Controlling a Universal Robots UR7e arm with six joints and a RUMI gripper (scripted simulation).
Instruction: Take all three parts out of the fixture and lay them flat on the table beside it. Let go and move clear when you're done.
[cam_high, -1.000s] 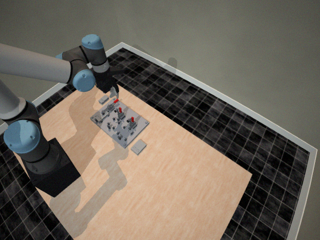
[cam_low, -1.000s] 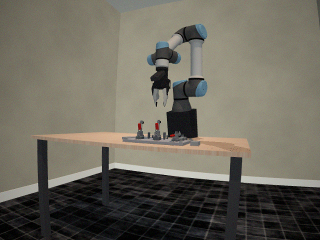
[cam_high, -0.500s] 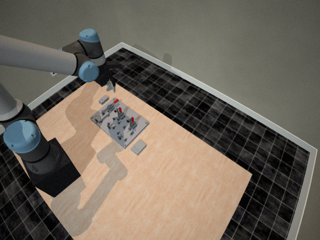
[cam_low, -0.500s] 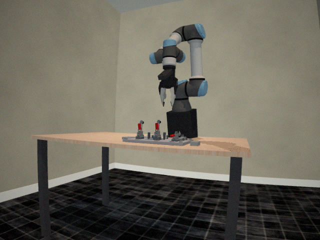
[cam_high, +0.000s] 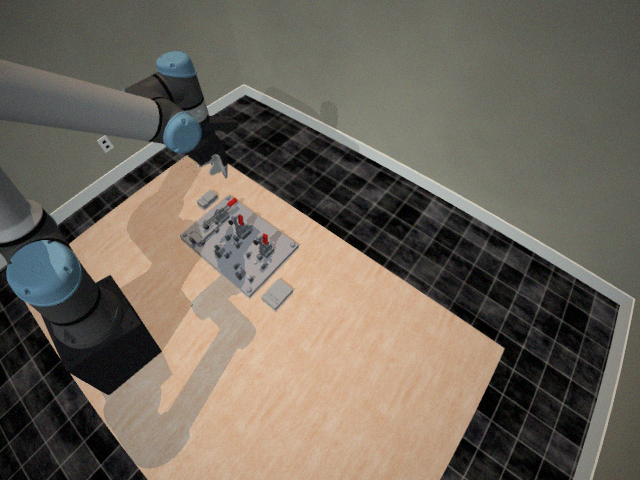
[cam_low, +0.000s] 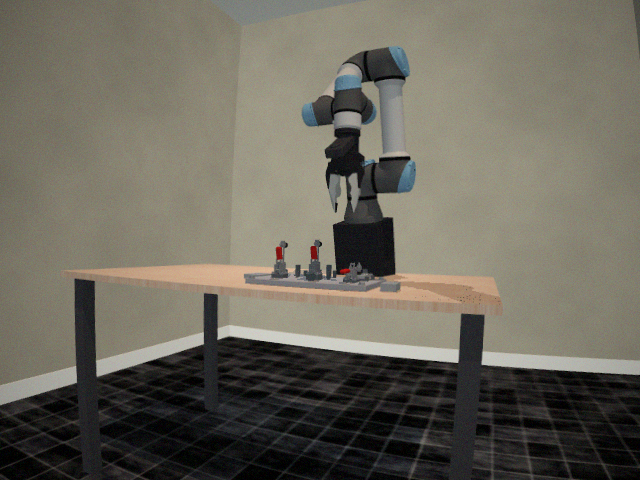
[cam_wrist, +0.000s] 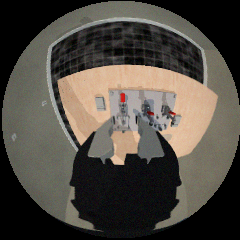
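The grey fixture (cam_high: 283, 241) (cam_low: 310, 284) (cam_wrist: 134, 97) lies on the table. It carries three red-handled clamps. The handle (cam_high: 232, 202) (cam_low: 344, 271) (cam_wrist: 123, 97) at one end lies low. The middle handle (cam_high: 240, 220) (cam_low: 313, 252) and the far handle (cam_high: 265, 238) (cam_low: 279, 253) stand up. A small grey part (cam_high: 207, 198) (cam_low: 390, 286) (cam_wrist: 100, 103) lies flat beside the low-handled end. A larger grey part (cam_high: 277, 293) (cam_wrist: 176, 120) lies flat beyond the opposite end. Any part under the low clamp cannot be told from the fixture's hardware. My gripper (cam_high: 218, 173) (cam_low: 344, 209) is partly open and empty, high above the table.
The upright clamps and several small dark posts rise from the fixture plate. The robot's black pedestal (cam_high: 105, 346) (cam_low: 363, 248) stands at the table's edge. The wooden table (cam_high: 361, 372) (cam_low: 170, 273) extends well past the larger part.
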